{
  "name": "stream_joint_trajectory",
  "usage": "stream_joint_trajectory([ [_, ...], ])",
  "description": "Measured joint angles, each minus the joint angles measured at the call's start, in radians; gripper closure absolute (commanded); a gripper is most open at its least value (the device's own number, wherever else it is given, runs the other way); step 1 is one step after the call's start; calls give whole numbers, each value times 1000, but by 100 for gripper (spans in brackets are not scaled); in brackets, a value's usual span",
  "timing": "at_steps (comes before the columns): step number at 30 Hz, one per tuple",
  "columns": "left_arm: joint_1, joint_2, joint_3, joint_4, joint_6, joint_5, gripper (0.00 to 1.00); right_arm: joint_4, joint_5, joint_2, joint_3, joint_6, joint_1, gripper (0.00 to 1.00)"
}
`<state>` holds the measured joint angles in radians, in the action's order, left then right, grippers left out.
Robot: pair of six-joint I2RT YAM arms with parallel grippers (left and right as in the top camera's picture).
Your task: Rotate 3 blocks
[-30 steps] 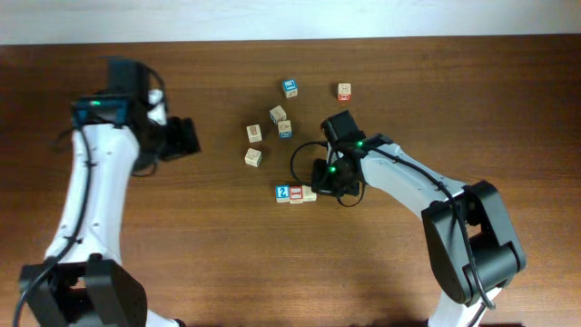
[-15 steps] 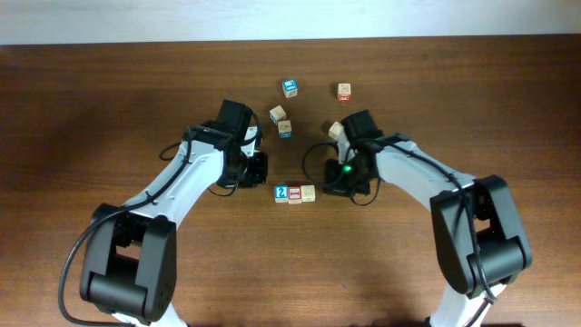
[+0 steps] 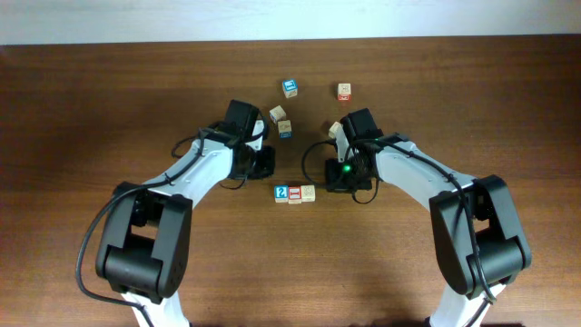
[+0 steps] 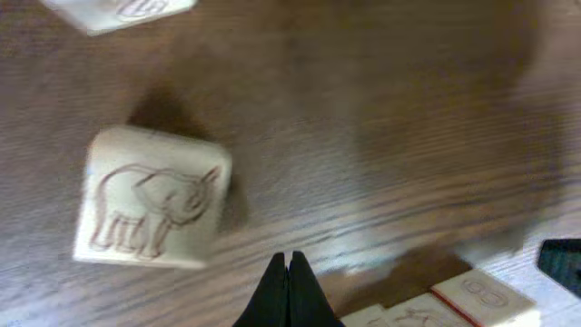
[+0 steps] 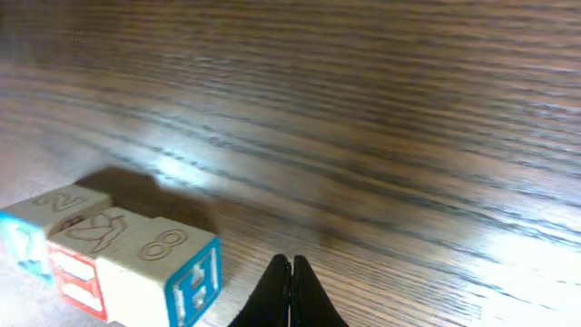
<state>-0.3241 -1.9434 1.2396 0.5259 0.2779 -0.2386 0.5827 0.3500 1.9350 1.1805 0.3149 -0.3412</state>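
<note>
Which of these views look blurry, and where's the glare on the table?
Overhead: sharp, evenly lit. Left wrist: soft throughout, the elephant block fuzzy-edged. Right wrist: pale glare streaks on the table at lower right, far wood blurred, the row of three blocks fairly legible.

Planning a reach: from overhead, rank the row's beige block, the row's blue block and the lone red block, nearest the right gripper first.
1. Row's beige block, the end toward the right gripper.
2. Row's blue block, the row's left end.
3. Lone red block, far side.
</note>
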Motion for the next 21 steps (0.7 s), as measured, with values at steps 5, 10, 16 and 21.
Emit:
stream_joint_trajectory([
  [5,-9,0,0,-14,0,-65,100,3,-39,0,0,11,0,96],
  [10,-9,0,0,55,0,-107,100,3,-44,0,0,18,0,96],
  [16,-9,0,0,84,0,-138,100,3,-47,0,0,19,0,96],
  [21,-9,0,0,97,0,-173,100,3,-47,0,0,18,0,96],
])
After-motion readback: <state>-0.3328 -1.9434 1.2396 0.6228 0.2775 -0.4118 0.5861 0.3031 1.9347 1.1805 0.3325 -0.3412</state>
